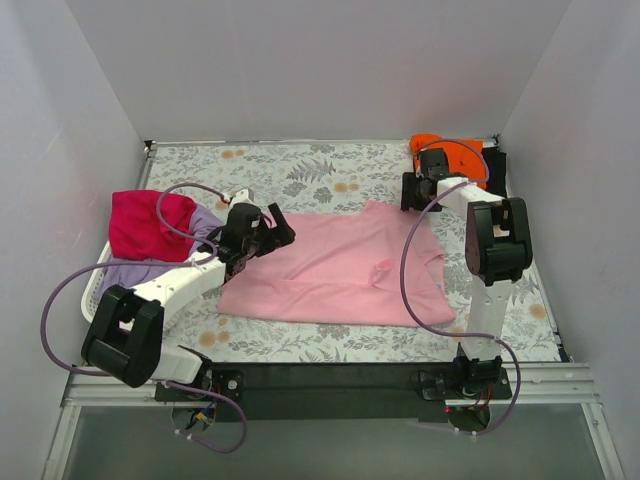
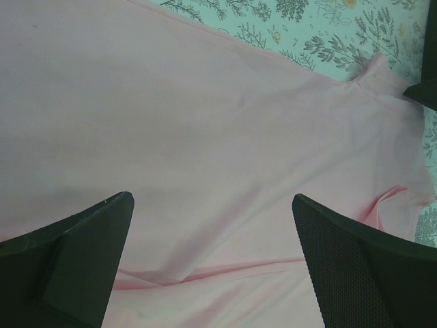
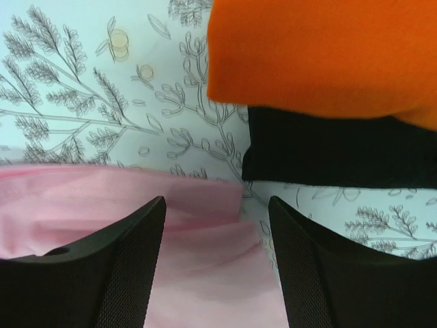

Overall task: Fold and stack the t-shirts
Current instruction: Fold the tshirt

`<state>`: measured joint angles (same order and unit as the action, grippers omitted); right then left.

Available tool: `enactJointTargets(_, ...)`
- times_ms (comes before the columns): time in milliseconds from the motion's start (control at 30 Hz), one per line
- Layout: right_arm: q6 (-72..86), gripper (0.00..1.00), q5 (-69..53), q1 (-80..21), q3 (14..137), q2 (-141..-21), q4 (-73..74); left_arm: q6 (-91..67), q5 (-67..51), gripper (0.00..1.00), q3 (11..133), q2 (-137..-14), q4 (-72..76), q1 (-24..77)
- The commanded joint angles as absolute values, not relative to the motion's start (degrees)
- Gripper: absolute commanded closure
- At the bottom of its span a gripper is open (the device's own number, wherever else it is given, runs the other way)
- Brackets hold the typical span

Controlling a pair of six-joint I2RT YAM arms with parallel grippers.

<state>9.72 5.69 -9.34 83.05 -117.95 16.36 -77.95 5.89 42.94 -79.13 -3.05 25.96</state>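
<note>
A light pink cotton t-shirt lies spread flat in the middle of the floral-printed worktop, with a few creases towards its right side. The left end effector hangs over the shirt's far left part, its two black fingers spread wide with nothing between them but open cloth below. The right end effector sits at the shirt's far right corner, fingers apart with a clear gap, the pink hem bunched under them; whether the tips touch the cloth is hard to tell. Just beyond, in the worktop's far right corner, a folded orange t-shirt rests on a folded black t-shirt. At the left edge a white plastic laundry basket holds a crumpled magenta-red t-shirt and a lavender t-shirt, which droops over its rim
</note>
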Motion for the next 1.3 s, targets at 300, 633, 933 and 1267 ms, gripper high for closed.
enactJointTargets(300, 10.02, 0.67, 2.38, -8.52, 83.42, -119.63, 14.5, -77.34, 5.1, 0.05, 42.19, -76.73, -4.04, 24.35)
enactJointTargets(633, 9.85, 0.99, -3.42, -9.75, 81.73, -116.02, 12.13, -76.99, 5.27, 0.05, 42.71, -78.4, -3.78, 21.9)
enactJointTargets(933, 8.09, 0.99, -4.04, -9.84, 92.54, -119.79, 11.87, -75.94, 7.29, 0.05, 47.19, -83.23, -2.9, 18.02)
enactJointTargets(1267, 7.21, 0.99, -4.83, -9.84, 96.33, -123.05, 11.95, -72.6, 12.65, 0.05, 55.7, -91.57, -2.81, 17.23)
